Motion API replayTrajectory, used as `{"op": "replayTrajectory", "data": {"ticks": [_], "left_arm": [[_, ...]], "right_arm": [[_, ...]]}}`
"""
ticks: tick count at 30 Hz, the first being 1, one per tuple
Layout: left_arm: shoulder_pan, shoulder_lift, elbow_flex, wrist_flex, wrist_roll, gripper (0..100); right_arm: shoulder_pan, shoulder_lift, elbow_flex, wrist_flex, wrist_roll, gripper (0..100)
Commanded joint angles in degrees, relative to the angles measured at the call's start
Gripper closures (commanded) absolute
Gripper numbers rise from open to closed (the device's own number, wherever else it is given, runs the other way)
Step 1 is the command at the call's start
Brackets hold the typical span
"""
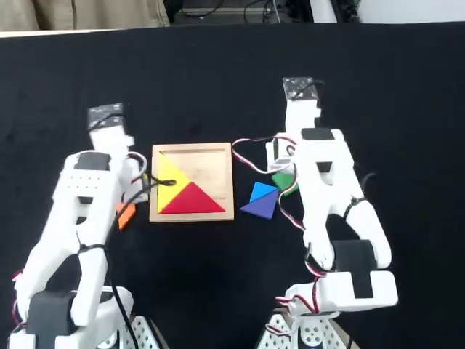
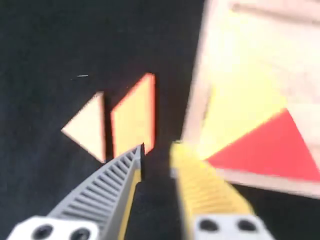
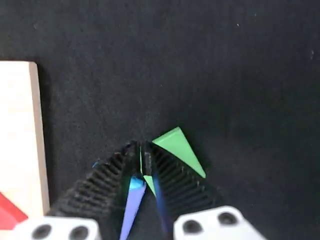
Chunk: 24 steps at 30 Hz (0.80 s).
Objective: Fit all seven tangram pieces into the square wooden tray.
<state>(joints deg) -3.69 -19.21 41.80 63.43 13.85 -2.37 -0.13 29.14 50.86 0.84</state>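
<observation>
Saw square wooden tray (image 1: 211,169) on matte black cloth (image 1: 218,87), holding smooth flat yellow triangle (image 1: 168,174) and red triangle (image 1: 190,198). Found left gripper (image 2: 156,152), ribbed grey and yellow fingers, parted slightly and empty, beside tray rim, near orange parallelogram (image 2: 132,117). Found right gripper (image 3: 140,149), black ribbed fingers, pinched shut and empty near green triangle (image 3: 175,144), above blue piece (image 3: 131,202).

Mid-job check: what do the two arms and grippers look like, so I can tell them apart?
The left arm and right arm are white shells with black motor blocks and loose red, white and black cables. The left gripper has one grey and one yellow ribbed finger; the right gripper has two black ribbed fingers. Both sit on white bases with screw holes.
</observation>
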Motion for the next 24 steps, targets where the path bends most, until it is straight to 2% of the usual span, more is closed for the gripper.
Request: {"op": "replayTrajectory", "data": {"ticks": [1, 6, 10, 15, 24], "left_arm": [[-2.5, -1.4, 0.8, -0.9, 0.9, 75], [-2.2, -1.4, 3.3, -4.7, -0.8, 79], [-5.4, -1.4, 6.0, -9.2, -0.9, 82], [-8.7, -1.4, 6.7, -9.0, -1.1, 83], [-6.3, -1.2, 6.8, -9.6, -2.1, 83]], "right_arm": [[-1.6, -0.2, -0.4, -1.4, 0.6, 98.7], [-1.3, 2.5, -1.9, -1.4, 0.6, 98.7], [-1.6, 3.6, -2.0, -1.4, 0.6, 98.7], [-1.6, 3.7, -2.5, -1.4, 0.6, 98.7], [-1.6, 3.7, -2.3, -1.4, 0.6, 98.7]]}}
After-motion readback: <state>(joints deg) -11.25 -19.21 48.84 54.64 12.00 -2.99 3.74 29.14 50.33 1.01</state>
